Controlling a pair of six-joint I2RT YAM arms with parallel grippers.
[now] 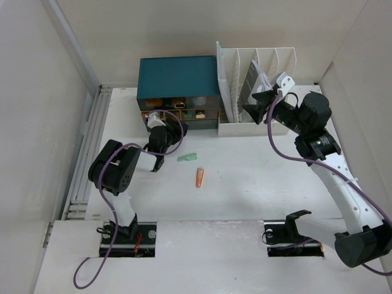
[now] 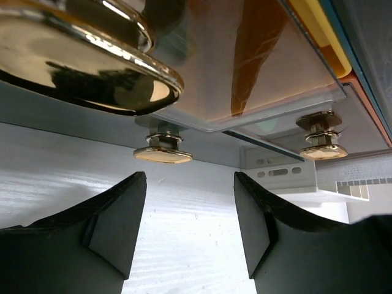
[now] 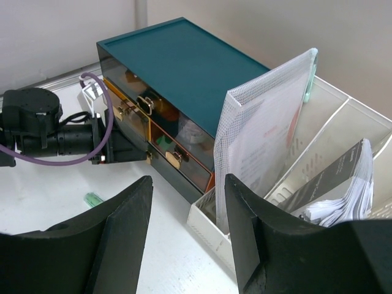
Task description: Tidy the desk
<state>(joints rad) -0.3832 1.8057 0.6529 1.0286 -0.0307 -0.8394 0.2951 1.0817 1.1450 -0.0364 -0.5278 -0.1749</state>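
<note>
So the surface (image 1: 257, 177) is a big flat white tabletop, matte and boxed in by white walls, running from the arm bases to the back wall. A teal drawer box (image 1: 177, 76) and a white file rack (image 1: 245, 130) sit at the back, and a small green thing (image 1: 187, 157) and an orange stick (image 1: 199, 177) lie loose near the middle. The left end effector (image 2: 190, 184) is released, nothing between its fingers, low by the gold knobs (image 2: 162, 150). The right end effector (image 3: 188, 184) is also released, up near the rack.
</note>
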